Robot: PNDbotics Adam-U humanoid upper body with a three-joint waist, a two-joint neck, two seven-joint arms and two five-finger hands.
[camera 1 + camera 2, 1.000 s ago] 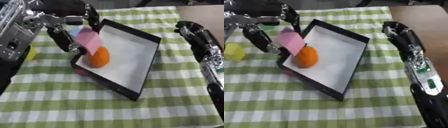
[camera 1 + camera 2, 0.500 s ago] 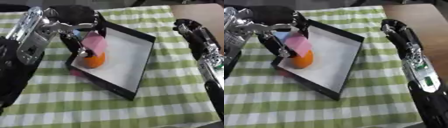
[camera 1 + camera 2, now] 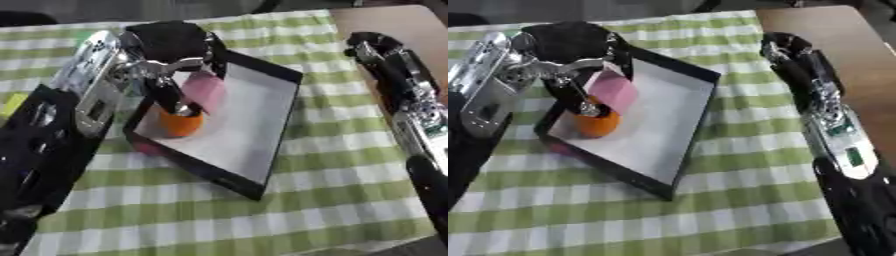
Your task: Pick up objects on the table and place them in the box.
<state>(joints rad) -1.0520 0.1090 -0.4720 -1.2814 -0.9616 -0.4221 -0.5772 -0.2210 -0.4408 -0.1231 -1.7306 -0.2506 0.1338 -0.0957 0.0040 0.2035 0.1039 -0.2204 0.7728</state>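
Your left hand's fingers (image 3: pixel 579 97) are curled down around the pink block (image 3: pixel 612 90), pinching it just above the orange ball (image 3: pixel 595 124) that lies inside the box (image 3: pixel 677 145). The block is tilted and sits over the box's left part, touching or nearly touching the ball; you cannot tell which. Your left hand (image 3: pixel 175 50) arches over the box's far left rim, its silver forearm running back toward the surface's left edge. The black-walled, white-floored box lies askew on the green checked surface (image 3: pixel 332 200), near its middle. Your right hand (image 3: pixel 785 47) hangs near the surface's far right edge, holding nothing; you cannot tell whether its fingers are straight or curled.
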